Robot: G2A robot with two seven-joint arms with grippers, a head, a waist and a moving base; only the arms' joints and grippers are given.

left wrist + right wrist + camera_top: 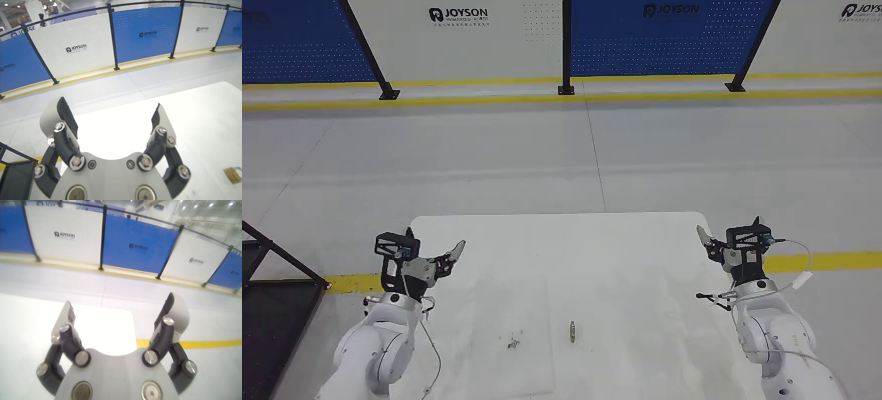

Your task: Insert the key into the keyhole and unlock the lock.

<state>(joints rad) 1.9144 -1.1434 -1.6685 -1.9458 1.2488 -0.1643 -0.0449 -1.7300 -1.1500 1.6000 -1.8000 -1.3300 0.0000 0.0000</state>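
bearing a silver shackle (pixel 237 168), the lock (pixel 231 176) is brass.

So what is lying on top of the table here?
A brass padlock and, apart from it, a small key lie on the white table. The left arm and right arm cover parts of its side edges.

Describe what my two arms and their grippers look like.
The left arm and right arm are glossy white, rounded, with black wrist blocks and thin cables. The left gripper and right gripper match: silver palm plate, black curved links with silver bolts, white fingers with black ribbed pads.
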